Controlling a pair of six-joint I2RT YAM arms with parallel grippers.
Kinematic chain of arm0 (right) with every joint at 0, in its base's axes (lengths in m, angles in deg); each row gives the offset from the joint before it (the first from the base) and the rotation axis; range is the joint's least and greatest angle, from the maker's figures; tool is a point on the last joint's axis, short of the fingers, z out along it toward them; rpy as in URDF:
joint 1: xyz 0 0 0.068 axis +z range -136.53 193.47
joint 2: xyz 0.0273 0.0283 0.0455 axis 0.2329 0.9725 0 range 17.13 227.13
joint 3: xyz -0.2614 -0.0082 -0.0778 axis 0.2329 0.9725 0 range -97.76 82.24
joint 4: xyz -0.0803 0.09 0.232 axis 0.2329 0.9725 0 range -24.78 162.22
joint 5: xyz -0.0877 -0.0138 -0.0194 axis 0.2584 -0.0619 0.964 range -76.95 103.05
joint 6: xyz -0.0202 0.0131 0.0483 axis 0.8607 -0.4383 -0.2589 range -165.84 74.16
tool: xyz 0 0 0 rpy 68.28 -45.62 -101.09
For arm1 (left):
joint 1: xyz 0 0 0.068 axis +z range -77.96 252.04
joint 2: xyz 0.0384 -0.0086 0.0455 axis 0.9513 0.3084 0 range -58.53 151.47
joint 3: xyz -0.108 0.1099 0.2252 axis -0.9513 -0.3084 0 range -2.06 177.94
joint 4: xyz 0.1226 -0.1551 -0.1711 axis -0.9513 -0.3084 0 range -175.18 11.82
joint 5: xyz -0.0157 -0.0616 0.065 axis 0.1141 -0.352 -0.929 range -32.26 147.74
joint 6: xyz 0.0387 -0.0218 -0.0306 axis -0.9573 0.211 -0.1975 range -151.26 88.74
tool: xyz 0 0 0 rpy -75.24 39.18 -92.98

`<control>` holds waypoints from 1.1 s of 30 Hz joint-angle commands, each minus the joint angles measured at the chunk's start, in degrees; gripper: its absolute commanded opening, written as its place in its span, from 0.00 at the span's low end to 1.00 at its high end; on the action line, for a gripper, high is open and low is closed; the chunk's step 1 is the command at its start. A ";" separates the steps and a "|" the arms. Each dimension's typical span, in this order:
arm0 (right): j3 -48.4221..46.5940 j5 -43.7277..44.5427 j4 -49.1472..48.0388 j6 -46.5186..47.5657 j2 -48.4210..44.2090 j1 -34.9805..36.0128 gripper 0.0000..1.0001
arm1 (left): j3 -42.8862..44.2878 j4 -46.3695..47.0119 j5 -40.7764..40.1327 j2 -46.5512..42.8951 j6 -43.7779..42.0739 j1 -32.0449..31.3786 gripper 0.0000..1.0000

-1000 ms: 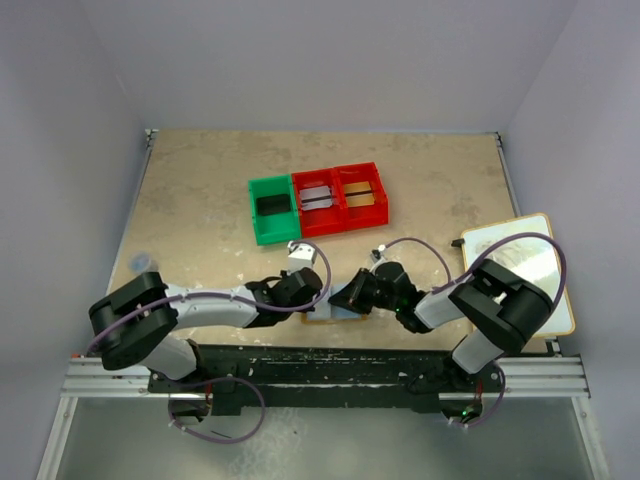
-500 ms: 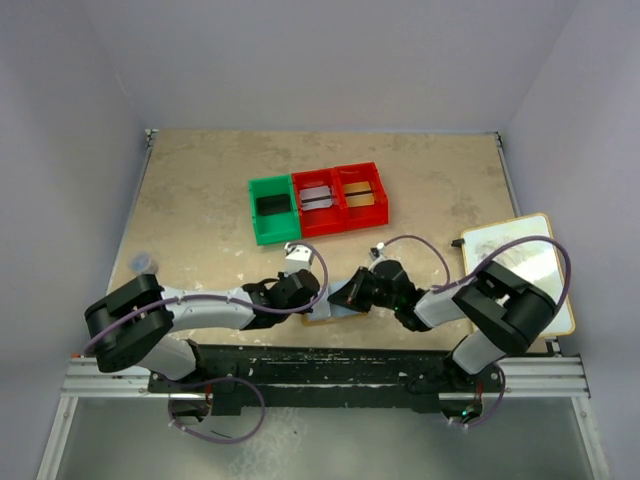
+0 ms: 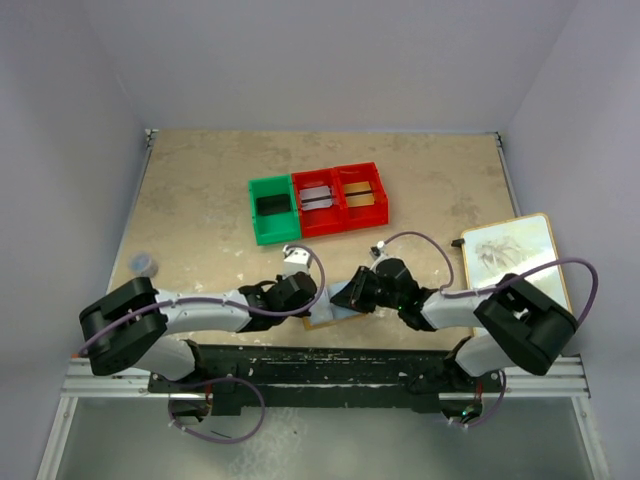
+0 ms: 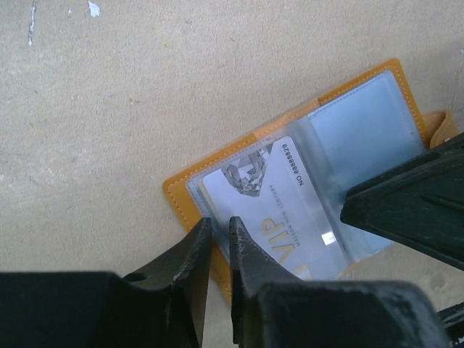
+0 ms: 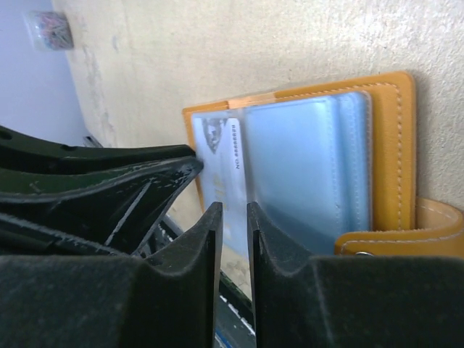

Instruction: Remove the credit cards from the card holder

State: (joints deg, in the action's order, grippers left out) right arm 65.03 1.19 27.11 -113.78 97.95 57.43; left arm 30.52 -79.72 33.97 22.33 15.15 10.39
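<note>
The orange-tan card holder (image 4: pixel 395 80) lies spread wide near the table's front edge (image 3: pixel 322 319). Its pale blue pockets (image 5: pixel 312 167) face up. One pale grey-white credit card (image 4: pixel 275 203), printed VIP, sits in a clear pocket, and it also shows in the right wrist view (image 5: pixel 221 156). My left gripper (image 4: pixel 219 221) is pinched to a thin slit with the holder's near rim in it (image 3: pixel 312 304). My right gripper (image 5: pixel 234 206) hovers over the card's edge, jaws a narrow gap apart with nothing clearly held (image 3: pixel 347 297). Its dark finger (image 4: pixel 406 203) crosses the other pocket.
A green bin (image 3: pixel 272 208) and two red bins (image 3: pixel 340 197) stand behind the grippers, the red ones with cards in them. A white tan-edged board (image 3: pixel 515 262) lies at the right. A small round pot (image 3: pixel 144 263) sits far left. The holder's tab clasp (image 5: pixel 428 232) sticks out sideways.
The right arm's elbow has swung down and to the right, uncovering most of the white board. Both grippers stay at the card holder, which has barely shifted.
</note>
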 commanded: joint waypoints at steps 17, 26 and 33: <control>-1.51 -6.06 -5.98 3.88 8.21 -0.09 0.28 | 1.48 -5.01 9.53 -2.15 0.22 -0.49 0.25; 0.58 -9.67 -17.44 1.27 10.65 -0.02 0.29 | -0.30 -2.02 10.43 2.52 -0.07 -0.56 0.09; 0.67 -10.48 -26.29 0.80 14.36 1.18 0.19 | -1.07 -0.86 10.25 3.72 0.38 -1.55 0.05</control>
State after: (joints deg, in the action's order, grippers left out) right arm 66.80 -6.00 9.47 -111.88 110.63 56.51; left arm 30.87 -82.50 42.40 22.05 15.17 9.91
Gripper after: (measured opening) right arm 0.219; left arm 0.084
